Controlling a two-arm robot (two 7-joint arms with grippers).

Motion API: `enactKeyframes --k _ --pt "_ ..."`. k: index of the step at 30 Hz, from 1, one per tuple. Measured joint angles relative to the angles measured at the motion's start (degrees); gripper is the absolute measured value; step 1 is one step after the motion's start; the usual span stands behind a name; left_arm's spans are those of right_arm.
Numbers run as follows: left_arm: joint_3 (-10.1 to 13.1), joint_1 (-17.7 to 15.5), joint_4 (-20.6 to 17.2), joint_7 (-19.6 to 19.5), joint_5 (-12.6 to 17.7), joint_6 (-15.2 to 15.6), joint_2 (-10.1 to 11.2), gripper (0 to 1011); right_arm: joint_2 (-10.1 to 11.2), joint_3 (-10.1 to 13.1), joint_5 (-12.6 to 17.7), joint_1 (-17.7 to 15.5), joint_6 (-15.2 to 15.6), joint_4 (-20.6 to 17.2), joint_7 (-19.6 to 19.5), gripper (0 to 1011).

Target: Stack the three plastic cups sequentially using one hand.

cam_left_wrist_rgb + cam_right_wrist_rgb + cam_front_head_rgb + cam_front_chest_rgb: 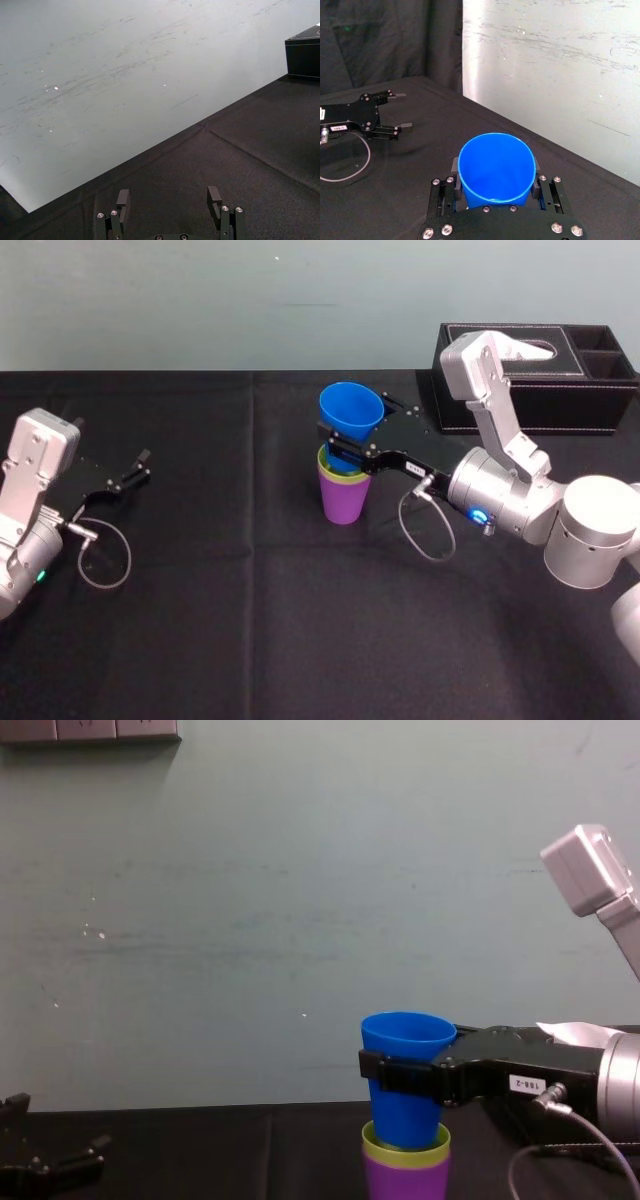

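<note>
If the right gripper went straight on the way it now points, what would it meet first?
The way looks free: the right gripper, shut on the bright blue plastic cup, points over black tablecloth toward the pale wall. The open left gripper sits off that line, though depth is unclear.

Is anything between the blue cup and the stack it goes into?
Nothing visible. The right gripper holds the blue cup over the open yellow-green cup nested in the purple cup. The left gripper rests far left.
</note>
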Motion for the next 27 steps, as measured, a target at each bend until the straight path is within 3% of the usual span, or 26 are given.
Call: enactKeyframes --k 21,27 --pt "0.00 0.00 0.00 0.00 0.00 0.00 0.00 1011 -0.66 -0.30 -0.80 0.49 -0.27 1.81 0.19 734" --pt "0.00 0.00 0.00 0.00 0.00 0.00 0.00 1011 -0.63 -0.27 -0.76 0.47 -0.26 1.73 0.22 883"
